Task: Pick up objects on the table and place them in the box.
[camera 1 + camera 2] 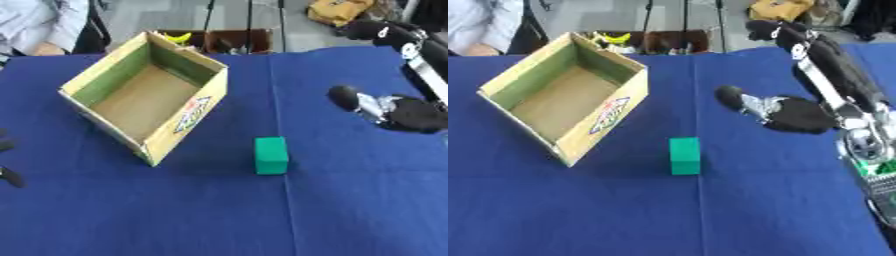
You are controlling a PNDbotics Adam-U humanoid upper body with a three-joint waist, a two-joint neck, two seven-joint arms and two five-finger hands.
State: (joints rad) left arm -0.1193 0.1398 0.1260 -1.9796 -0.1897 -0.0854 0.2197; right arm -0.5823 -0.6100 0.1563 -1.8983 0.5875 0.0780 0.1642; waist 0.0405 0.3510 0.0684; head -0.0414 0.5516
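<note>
Box empty, one block left to pick up.

Near the middle of the blue-clothed table [350,210] a green block [271,155] lies untouched; the left robot hand [9,176] shows only as dark tips at the near left edge, so I cannot tell its state. Farther right, the right robot hand [794,114] hovers apart from the block, holding nothing; its fingers are spread open. Far left, the tilted cardboard box [188,117] holds nothing. Beyond the table: crates, grey floor.
</note>
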